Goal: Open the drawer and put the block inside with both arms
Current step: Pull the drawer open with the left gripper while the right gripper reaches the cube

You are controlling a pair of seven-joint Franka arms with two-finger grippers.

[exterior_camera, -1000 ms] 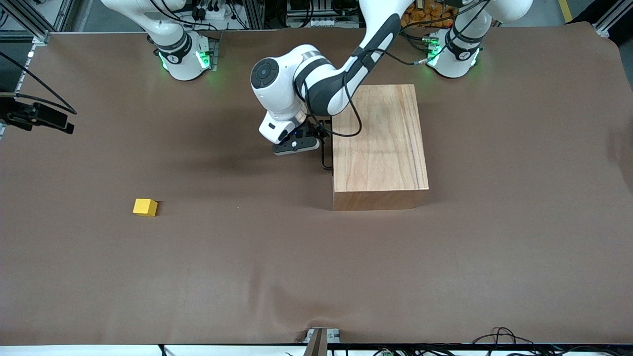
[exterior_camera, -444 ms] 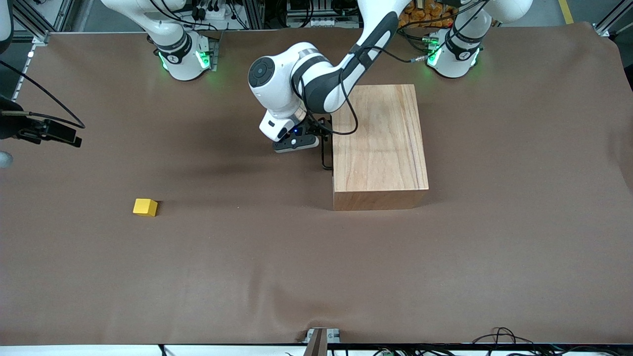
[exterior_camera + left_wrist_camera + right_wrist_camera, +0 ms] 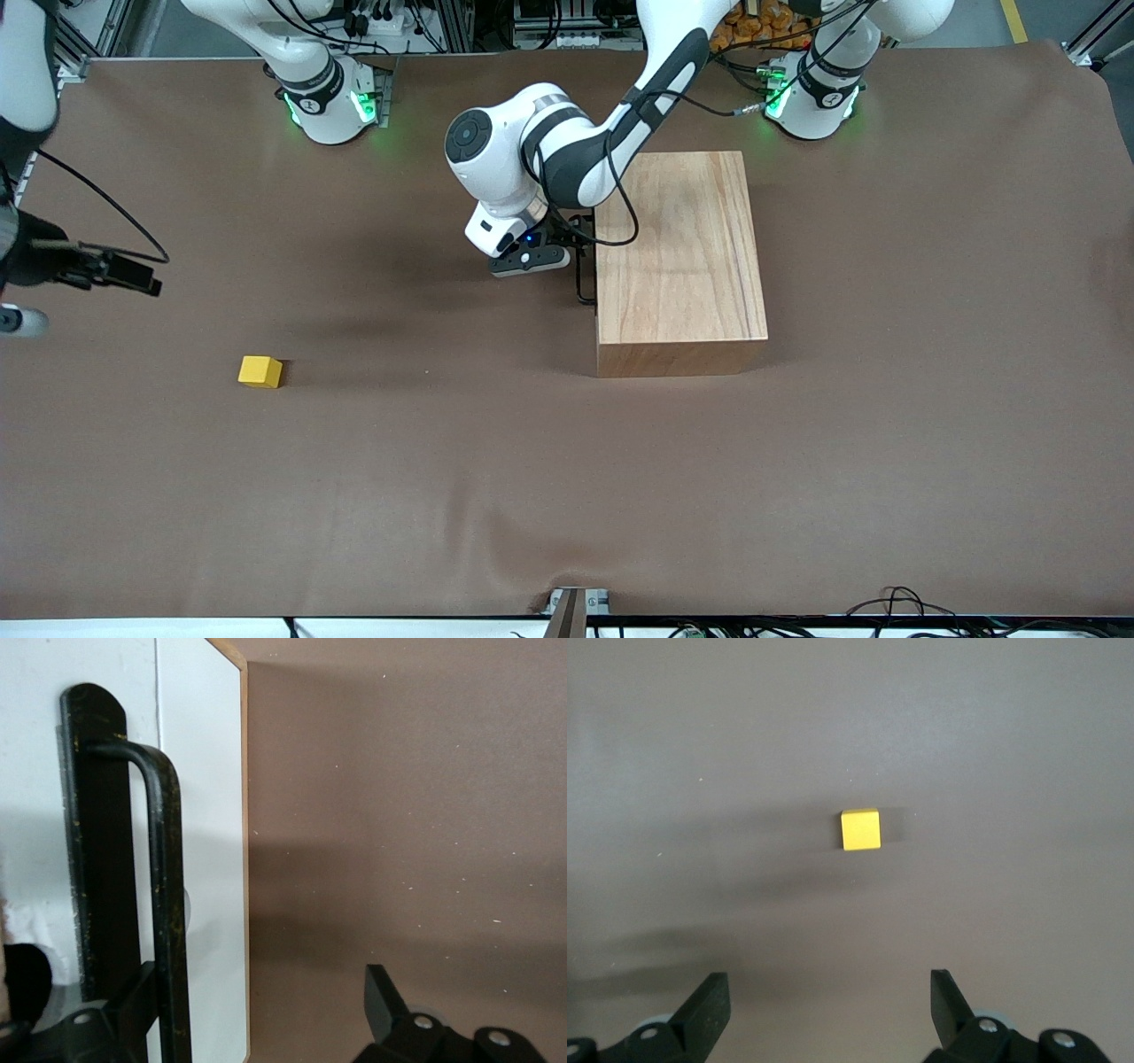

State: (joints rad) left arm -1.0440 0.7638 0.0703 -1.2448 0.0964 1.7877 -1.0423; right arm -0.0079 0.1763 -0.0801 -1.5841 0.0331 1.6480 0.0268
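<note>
The wooden box (image 3: 678, 257) stands mid-table with its drawer pushed in. The drawer's white front (image 3: 204, 815) and black loop handle (image 3: 165, 868) fill one side of the left wrist view; the handle (image 3: 582, 288) also shows in the front view on the box's face toward the right arm's end. My left gripper (image 3: 578, 254) is open at that face (image 3: 259, 979), with one finger (image 3: 133, 1001) beside the handle bar and the other over bare table. The yellow block (image 3: 260, 371) lies alone on the table. My right gripper (image 3: 53, 266) hangs open above the table, with the block (image 3: 860, 829) ahead of its fingers.
The brown table mat (image 3: 532, 461) spreads wide around the block and box. The right arm's cable (image 3: 115, 208) loops over the table's edge at the right arm's end. A metal bracket (image 3: 571, 607) sits at the table edge nearest the camera.
The right arm has come in from the table's edge and its gripper has moved toward the block. The left gripper has stayed at the drawer handle, barely shifting.
</note>
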